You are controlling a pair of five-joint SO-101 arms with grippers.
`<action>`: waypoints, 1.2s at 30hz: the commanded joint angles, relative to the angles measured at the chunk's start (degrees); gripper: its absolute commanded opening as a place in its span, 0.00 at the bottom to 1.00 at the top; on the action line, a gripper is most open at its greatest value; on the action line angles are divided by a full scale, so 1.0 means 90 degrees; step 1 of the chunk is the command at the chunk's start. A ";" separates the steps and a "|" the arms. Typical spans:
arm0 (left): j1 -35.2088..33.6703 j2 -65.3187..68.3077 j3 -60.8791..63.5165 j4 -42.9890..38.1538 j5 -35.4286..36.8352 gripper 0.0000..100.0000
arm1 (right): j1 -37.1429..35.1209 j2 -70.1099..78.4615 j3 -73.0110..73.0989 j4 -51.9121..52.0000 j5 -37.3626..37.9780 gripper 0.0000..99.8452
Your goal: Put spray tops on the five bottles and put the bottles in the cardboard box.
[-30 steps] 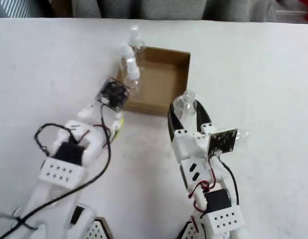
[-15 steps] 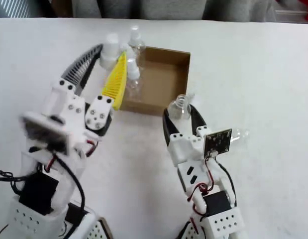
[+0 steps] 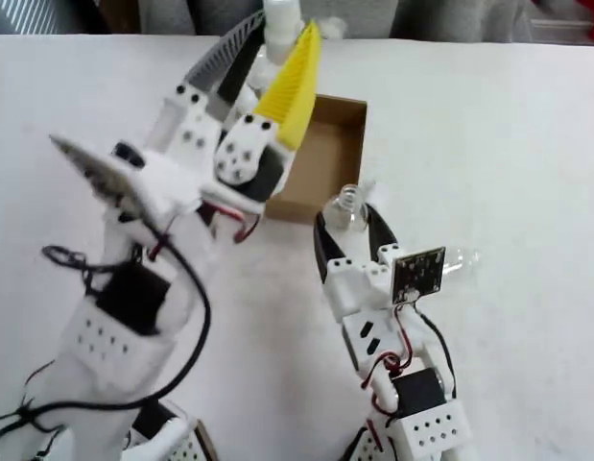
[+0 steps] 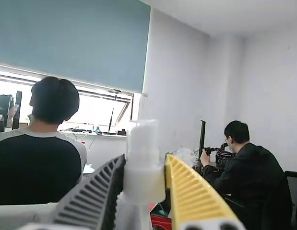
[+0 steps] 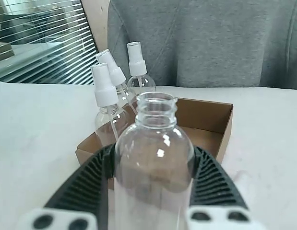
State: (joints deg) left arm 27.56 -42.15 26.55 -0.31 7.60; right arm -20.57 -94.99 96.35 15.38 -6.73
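Observation:
My left gripper (image 3: 282,21) is raised high above the cardboard box (image 3: 325,149), shut on a white spray top (image 3: 280,14) between its grey and yellow fingers; the left wrist view shows that spray top (image 4: 142,160) upright in the left gripper (image 4: 144,160). My right gripper (image 3: 349,213) stands just in front of the box, shut on a clear bottle (image 3: 347,204) whose neck is open. In the right wrist view this open bottle (image 5: 153,143) sits upright between the black fingers. Three bottles with spray tops (image 5: 110,103) stand at the box's (image 5: 213,120) far left corner.
One more clear bottle (image 3: 460,257) lies on its side on the white table (image 3: 508,144), right of my right arm. The raised left arm hides the left side of the box in the high view. The table's far edge runs just behind the box.
My left arm has risen from low beside the box to high above its back left corner, carrying the spray top. The right gripper with the open bottle shifted slightly left, then kept still.

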 commanded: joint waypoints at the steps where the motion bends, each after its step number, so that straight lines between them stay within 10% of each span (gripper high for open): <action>1: 0.0220 0.0444 -0.0410 -0.0781 0.0059 0.02 | -0.0063 -0.0093 0.0088 0.0044 -0.0039 0.06; 15: 0.0523 0.1187 0.1241 -0.2960 0.0059 0.02 | -0.0142 -0.0103 0.0088 0.0054 -0.0039 0.06; 36: 0.0532 0.1626 0.1954 -0.2833 0.0908 0.02 | -0.0190 -0.0103 0.0088 0.0054 -0.0039 0.06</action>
State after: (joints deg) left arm 32.13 -27.03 42.90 -25.89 15.16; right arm -22.15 -94.99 96.44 15.74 -6.73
